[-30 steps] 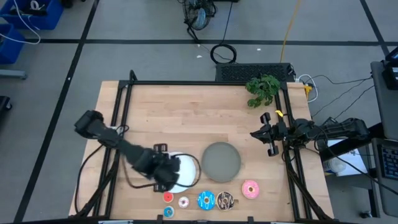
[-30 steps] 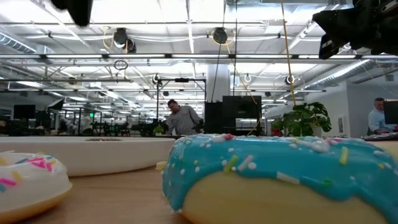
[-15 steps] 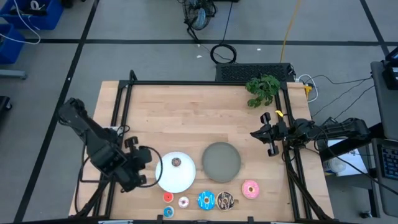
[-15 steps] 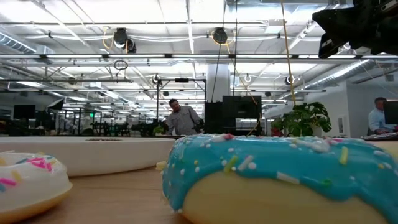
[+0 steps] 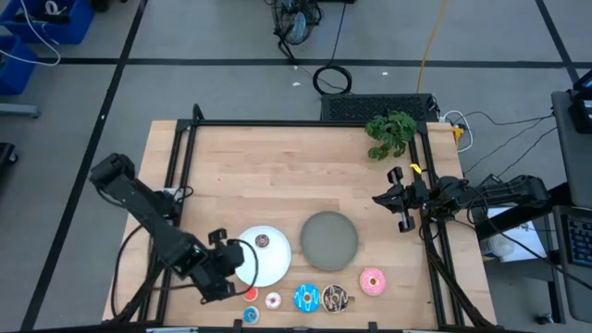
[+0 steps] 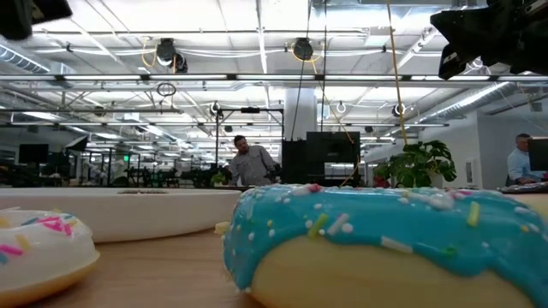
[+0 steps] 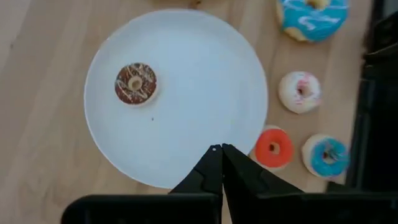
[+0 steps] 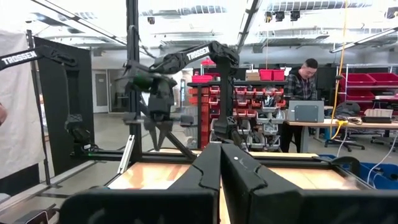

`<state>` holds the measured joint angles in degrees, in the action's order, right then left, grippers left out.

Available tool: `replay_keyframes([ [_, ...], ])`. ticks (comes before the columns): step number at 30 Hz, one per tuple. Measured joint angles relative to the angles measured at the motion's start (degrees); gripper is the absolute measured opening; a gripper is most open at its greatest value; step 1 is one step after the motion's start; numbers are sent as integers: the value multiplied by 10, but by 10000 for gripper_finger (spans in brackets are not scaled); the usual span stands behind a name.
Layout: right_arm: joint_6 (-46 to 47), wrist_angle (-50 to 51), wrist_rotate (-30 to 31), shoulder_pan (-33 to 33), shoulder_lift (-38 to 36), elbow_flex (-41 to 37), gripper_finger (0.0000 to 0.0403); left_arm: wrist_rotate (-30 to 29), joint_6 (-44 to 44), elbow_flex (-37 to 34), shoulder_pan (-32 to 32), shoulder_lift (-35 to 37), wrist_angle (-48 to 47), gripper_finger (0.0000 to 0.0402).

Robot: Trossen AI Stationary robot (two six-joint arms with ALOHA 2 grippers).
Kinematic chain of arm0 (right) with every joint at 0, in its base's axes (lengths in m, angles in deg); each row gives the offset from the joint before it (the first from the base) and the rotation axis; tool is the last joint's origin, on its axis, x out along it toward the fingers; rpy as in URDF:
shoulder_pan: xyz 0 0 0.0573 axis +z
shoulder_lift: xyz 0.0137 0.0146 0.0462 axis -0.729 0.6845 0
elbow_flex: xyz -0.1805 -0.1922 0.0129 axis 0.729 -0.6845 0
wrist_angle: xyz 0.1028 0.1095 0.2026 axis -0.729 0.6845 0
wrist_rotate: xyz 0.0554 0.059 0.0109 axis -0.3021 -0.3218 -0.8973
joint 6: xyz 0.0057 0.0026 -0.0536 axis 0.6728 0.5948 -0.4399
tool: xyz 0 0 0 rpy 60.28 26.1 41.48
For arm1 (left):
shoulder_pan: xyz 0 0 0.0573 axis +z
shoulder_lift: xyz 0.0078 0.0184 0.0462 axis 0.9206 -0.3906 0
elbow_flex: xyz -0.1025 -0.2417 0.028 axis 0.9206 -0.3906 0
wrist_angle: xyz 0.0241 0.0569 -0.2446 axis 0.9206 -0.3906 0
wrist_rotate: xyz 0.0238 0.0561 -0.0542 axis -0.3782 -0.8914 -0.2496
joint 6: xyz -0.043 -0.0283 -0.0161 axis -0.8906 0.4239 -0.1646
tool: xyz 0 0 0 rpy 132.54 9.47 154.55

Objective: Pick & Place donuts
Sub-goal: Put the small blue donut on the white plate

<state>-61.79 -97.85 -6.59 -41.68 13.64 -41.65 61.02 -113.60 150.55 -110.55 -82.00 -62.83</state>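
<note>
Two plates on the wooden table (image 5: 277,176): a white plate (image 5: 270,268) left of a grey plate (image 5: 328,239), close but apart. One tiny brown donut (image 5: 262,241) lies on the white plate, toward its far side; grey plate bare.

Front row along the near edge: tiny red donut (image 5: 250,293), whitish-pink donut (image 5: 273,300), bright blue donut (image 5: 306,297), dark brown sprinkled donut (image 5: 335,298) touching the blue one, pink donut (image 5: 372,281) further right. Tiny blue donut (image 5: 251,314) sits nearest the edge, just below the red one.

Left gripper (image 5: 233,268) hangs over the white plate's near-left rim, fingers pressed together, holding nothing; red donut just beside its tip in the wrist view. Right gripper (image 5: 381,199) waits at the right side, fingers closed, empty.

Green plant (image 5: 390,132) at far right corner. Black frame rails border the table. Low view is largely blocked by the bright blue donut; people stand in the room behind.
</note>
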Motion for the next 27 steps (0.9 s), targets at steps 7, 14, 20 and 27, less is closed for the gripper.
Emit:
replay_keyframes([
  [7, -2, 0, 0, 0, 0, 0, 0, 34, 62, 14, 0, -77, 112, 53],
  [14, -16, 0, 0, 0, 0, 0, 0, 61, 97, 202, -17, -199, -38, 69],
  [20, -17, -2, 0, 0, 0, 0, 0, 72, 86, 318, -28, -271, -110, 62],
  [27, -17, -10, -16, 0, 0, 0, 0, 118, -35, 342, -43, -301, -78, 93],
])
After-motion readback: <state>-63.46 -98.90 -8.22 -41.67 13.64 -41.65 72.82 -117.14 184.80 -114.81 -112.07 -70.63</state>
